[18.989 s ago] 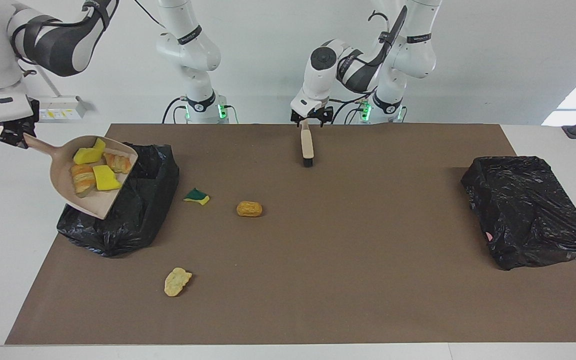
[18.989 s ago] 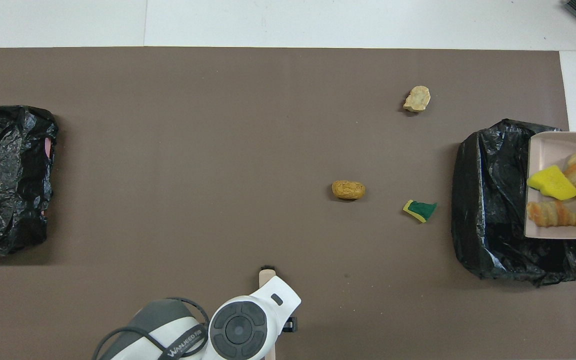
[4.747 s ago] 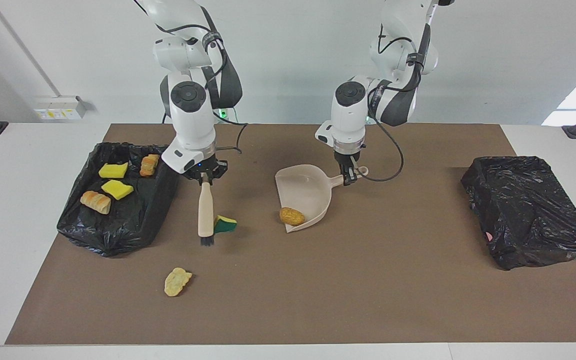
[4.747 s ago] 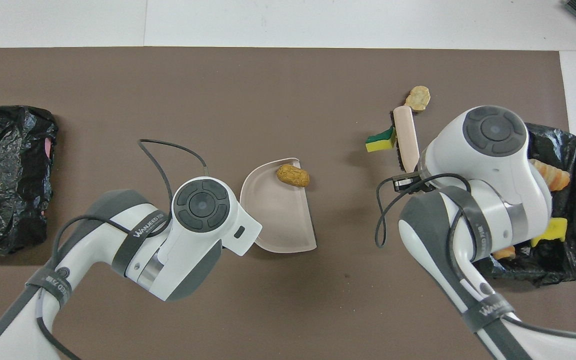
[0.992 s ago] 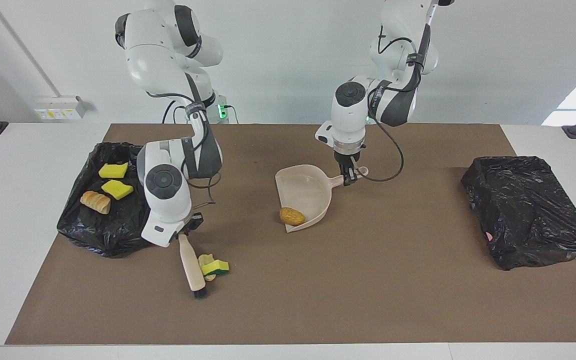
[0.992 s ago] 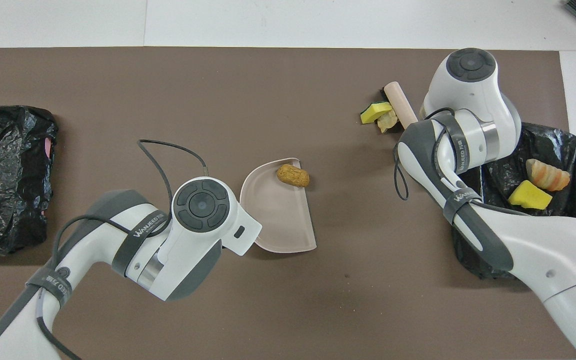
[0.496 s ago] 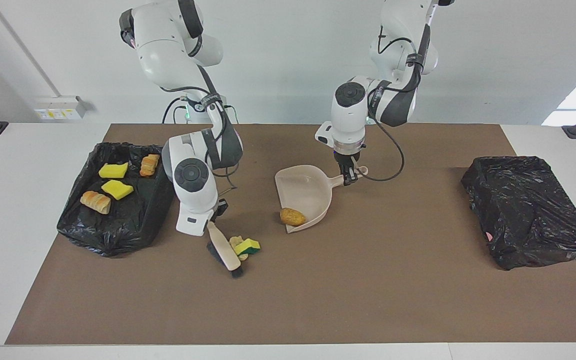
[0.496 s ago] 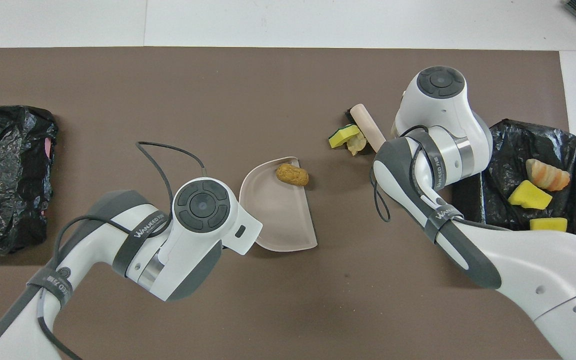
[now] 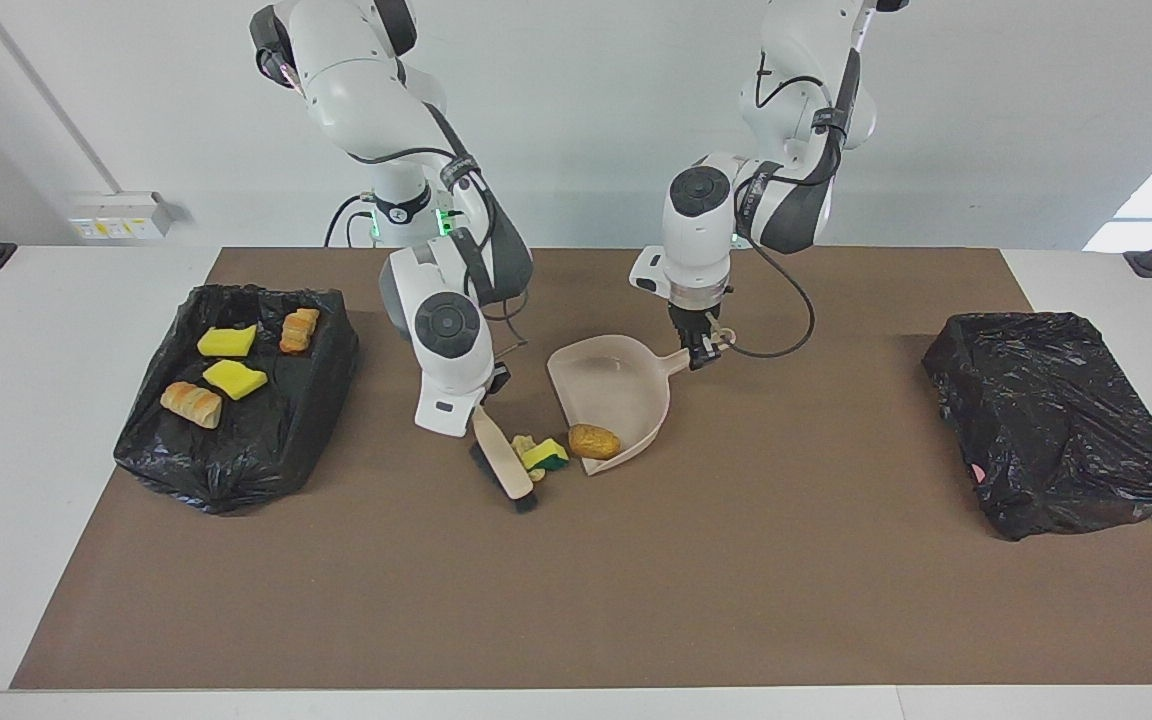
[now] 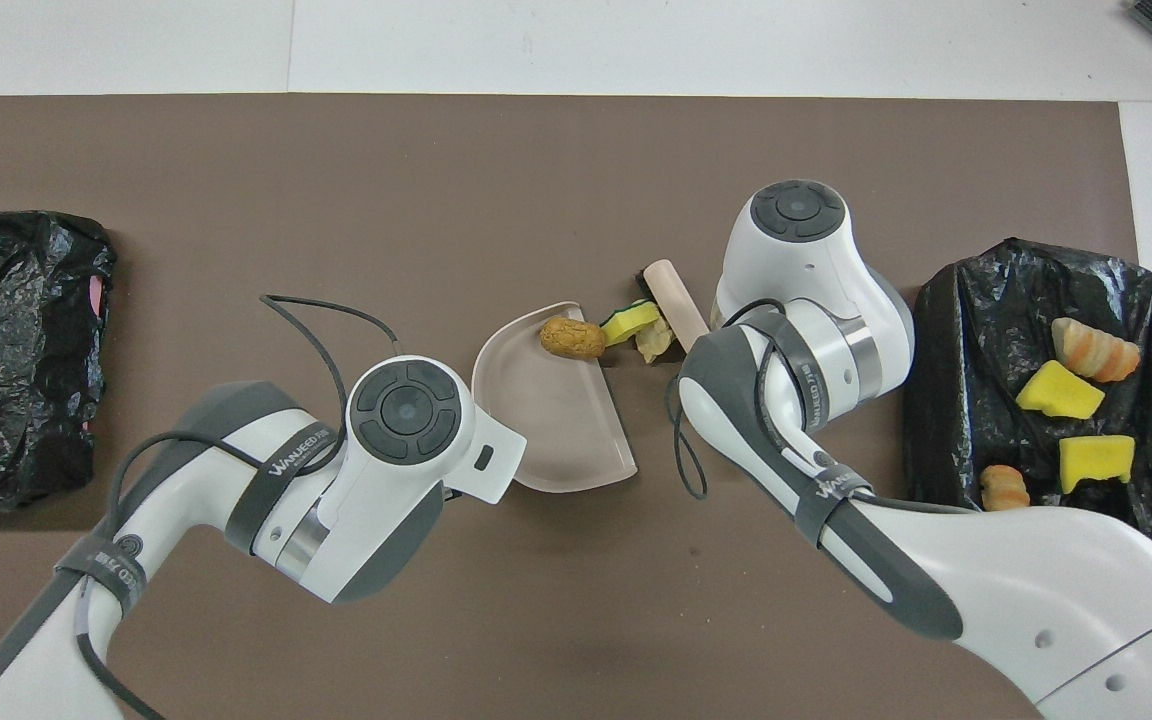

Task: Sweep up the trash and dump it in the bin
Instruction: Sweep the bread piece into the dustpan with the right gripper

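Beige dustpan [image 9: 611,395], black-lined bins [image 9: 236,440], brown mat [image 9: 736,580], green-yellow sponge [image 9: 546,457], seemingly tan nugget [image 9: 594,441]

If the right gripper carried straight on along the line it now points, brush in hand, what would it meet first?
Probably the table mat: the right gripper angles down along the brush it holds, whose bristles look already on the mat beside the green-and-yellow sponge piece. Depth is uncertain.

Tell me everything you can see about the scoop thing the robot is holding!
The dustpan is pale beige and looks like smooth plastic, with a wide flat tray, low raised walls and a short handle ending in a ring. The left gripper pinches that handle. The pan rests on the brown mat near the table's middle, its open edge turned toward the brush. A brown nugget sits at its open lip, and a green-and-yellow sponge piece lies just outside, between pan and brush.
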`<state>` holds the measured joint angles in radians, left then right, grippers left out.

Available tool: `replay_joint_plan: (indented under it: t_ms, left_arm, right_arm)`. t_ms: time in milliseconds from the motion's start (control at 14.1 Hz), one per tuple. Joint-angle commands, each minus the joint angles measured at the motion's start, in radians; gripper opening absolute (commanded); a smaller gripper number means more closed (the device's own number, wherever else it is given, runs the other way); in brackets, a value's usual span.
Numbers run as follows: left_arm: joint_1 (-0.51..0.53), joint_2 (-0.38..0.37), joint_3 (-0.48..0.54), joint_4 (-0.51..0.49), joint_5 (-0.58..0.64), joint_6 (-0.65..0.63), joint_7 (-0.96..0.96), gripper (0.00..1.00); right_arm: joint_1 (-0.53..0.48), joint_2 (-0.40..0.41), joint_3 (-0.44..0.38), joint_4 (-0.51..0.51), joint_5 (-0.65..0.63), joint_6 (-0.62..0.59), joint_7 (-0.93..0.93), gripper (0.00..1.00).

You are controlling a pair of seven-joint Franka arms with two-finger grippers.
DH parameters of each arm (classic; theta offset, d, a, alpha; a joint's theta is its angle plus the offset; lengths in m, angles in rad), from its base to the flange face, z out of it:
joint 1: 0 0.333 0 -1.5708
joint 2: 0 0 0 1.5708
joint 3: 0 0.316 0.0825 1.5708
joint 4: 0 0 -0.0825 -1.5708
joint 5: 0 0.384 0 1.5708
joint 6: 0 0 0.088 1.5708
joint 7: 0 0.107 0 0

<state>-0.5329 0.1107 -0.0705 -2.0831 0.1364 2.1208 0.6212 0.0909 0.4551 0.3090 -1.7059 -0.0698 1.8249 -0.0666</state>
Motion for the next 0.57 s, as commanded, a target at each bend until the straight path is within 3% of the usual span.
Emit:
replay_joint_plan:
  t_ms: [0, 496]
  left_arm:
    - [-0.007, -0.017, 0.009, -0.018, 0.014, -0.005, -0.041, 0.0]
    - [-0.002, -0.016, 0.008, -0.018, 0.011, 0.004, -0.034, 0.0]
  right_arm:
    - [0.012, -0.053, 0.009, -0.09, 0.115, 0.033, 0.037, 0.0]
    - [0.087, -0.082, 0.03, -0.121, 0.336, 0.024, 0.045, 0.0]
